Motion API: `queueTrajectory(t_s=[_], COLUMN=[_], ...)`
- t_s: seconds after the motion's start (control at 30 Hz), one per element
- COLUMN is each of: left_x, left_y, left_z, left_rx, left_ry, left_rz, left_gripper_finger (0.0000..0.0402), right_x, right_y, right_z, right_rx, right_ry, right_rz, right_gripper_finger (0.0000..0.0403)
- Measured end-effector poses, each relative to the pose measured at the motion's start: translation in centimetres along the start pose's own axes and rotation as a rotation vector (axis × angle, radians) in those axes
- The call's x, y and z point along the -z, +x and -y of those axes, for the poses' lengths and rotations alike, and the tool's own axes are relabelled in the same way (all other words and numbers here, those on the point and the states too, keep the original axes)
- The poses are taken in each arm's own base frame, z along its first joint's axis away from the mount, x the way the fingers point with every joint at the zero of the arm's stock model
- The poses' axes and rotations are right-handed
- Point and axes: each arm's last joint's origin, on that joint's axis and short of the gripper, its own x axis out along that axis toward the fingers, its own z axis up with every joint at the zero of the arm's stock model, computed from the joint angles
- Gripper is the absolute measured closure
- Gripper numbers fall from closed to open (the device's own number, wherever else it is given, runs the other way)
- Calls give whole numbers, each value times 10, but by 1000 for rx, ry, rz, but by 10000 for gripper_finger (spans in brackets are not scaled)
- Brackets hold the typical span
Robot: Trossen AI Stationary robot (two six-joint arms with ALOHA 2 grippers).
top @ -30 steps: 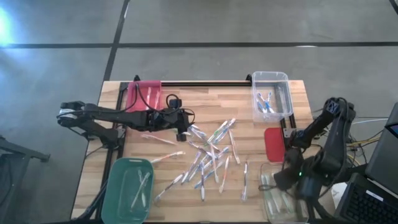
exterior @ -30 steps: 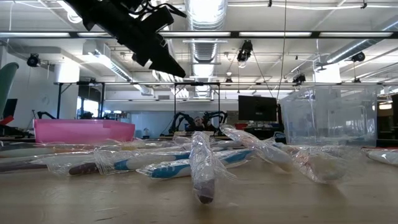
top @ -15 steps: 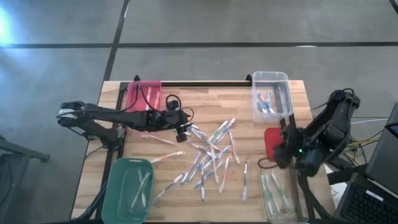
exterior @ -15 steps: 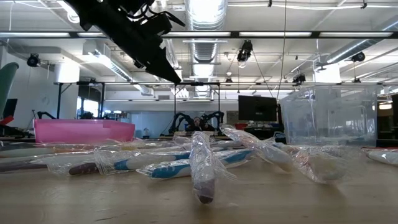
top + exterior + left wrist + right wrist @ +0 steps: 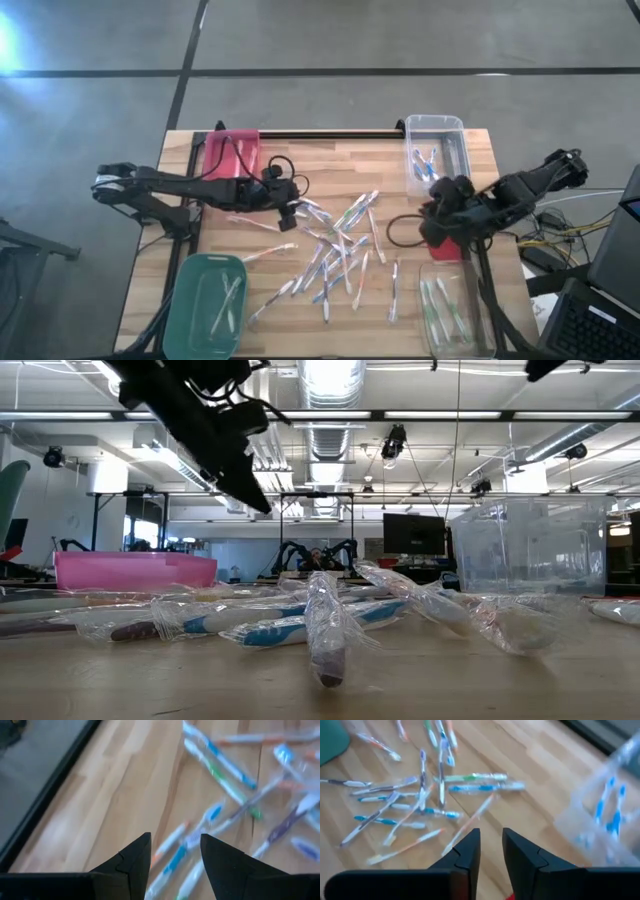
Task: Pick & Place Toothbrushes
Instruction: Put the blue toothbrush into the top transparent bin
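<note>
Several thin wrapped toothbrushes (image 5: 335, 250) lie loose in a heap on the middle of the wooden table; the same heap of toothbrushes (image 5: 420, 795) shows in the right wrist view and, from the side, as toothbrushes (image 5: 300, 622) in the low view. My left gripper (image 5: 291, 209) hangs open above the heap's far left edge, with nothing between its fingers (image 5: 175, 847). My right gripper (image 5: 433, 203) hovers open and empty to the right of the heap, near the far clear bin (image 5: 437, 155); its fingers (image 5: 491, 840) point toward the heap.
A pink bin (image 5: 232, 150) stands far left and a green bin (image 5: 205, 305) near left. A clear bin (image 5: 455, 315) near right holds a few toothbrushes, and the far clear bin holds blue ones. A red flat piece (image 5: 440, 240) lies between the clear bins. A black rail (image 5: 330, 133) runs along the far edge.
My right gripper has swung up from over the near right clear bin toward the far edge and toward the heap, now beside the far clear bin. My left gripper has sunk a little toward the toothbrushes. The toothbrushes on the table have not moved.
</note>
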Motion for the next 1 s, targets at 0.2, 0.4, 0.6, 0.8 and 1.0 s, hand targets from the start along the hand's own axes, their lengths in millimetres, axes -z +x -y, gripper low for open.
queueTrajectory(t_s=[0.2,0.4,0.6,0.8,1.0], left_x=[8,5,6,9,0], left_y=[0,0,2,8,23], left_z=[0,-1,-3,-17,-36], left_rx=[-5,-7,-6,22,110], left_ry=[-9,80,265,323,263], left_rz=[-73,-47,-61,-127,-157], left_gripper_finger=[225,225,228,241,253], right_x=[-26,-43,-53,-58,-58], right_y=[15,25,32,36,37], right_z=[-4,7,18,22,23], right_rx=[-18,45,104,103,100], right_ry=[-87,-84,-74,-55,-76], right_rz=[81,103,105,74,70], right_gripper_finger=[306,295,286,274,264])
